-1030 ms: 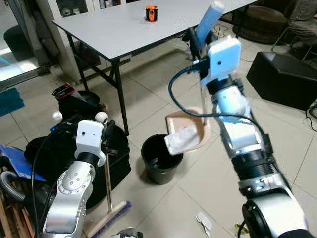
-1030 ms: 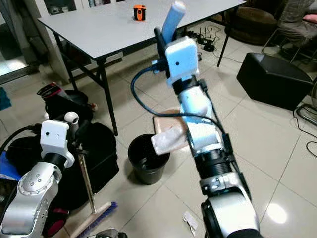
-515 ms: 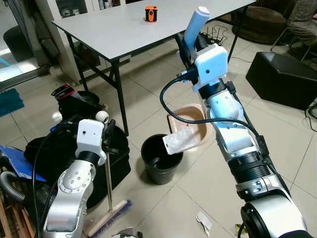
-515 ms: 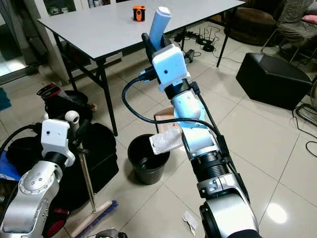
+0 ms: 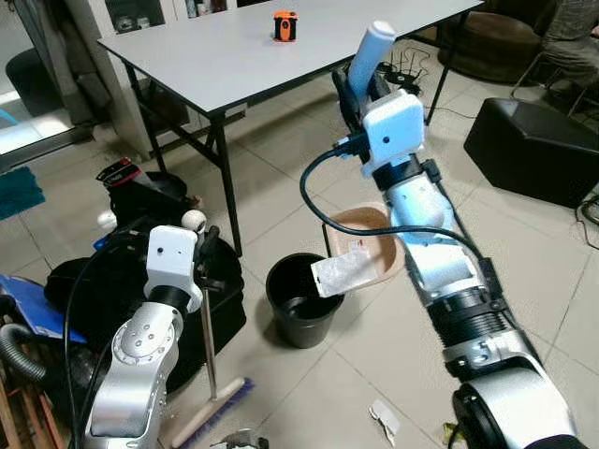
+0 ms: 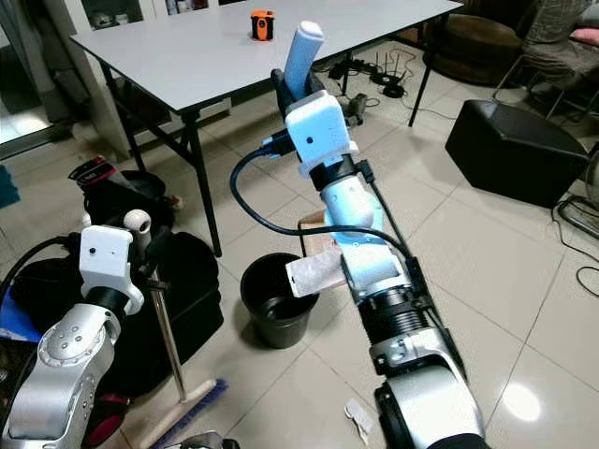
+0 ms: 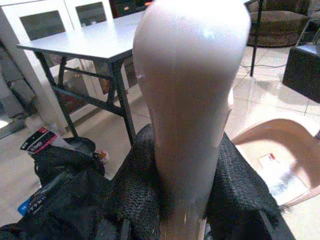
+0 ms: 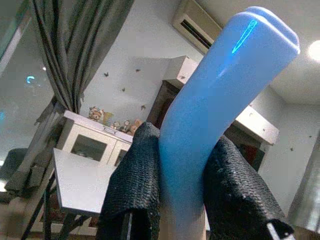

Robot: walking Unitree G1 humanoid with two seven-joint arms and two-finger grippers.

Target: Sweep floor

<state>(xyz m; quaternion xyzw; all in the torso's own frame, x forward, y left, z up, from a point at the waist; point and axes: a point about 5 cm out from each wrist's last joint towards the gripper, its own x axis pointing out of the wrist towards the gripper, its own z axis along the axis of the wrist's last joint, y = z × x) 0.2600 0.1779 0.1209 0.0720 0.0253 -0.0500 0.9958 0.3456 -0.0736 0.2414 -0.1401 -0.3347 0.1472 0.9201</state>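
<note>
My right gripper [image 5: 359, 82] is raised at chest height and shut on the blue handle [image 8: 215, 115] of a pinkish dustpan [image 5: 372, 245]. The dustpan hangs tilted beside a black bin [image 5: 299, 301]. A white wrapper [image 5: 341, 274] lies on the pan's lip, over the bin's rim. My left gripper [image 5: 200, 247] is shut on the broom [image 5: 210, 355], just below its white knob [image 7: 192, 90]. The broom stands upright, and its blue-bristled head [image 5: 221, 406] rests on the tiles at the lower left.
A grey table [image 5: 234, 56] with an orange object [image 5: 285, 25] stands behind the bin. Black bags [image 5: 98, 281] lie at my left, and a black ottoman [image 5: 533, 140] stands at the right. A paper scrap [image 5: 386, 419] lies on the floor near my feet. A chair stands at top right [image 5: 573, 28].
My right arm has barely moved, and the pan still hangs beside the bin with the wrapper over the rim. The left arm and broom have stayed still.
</note>
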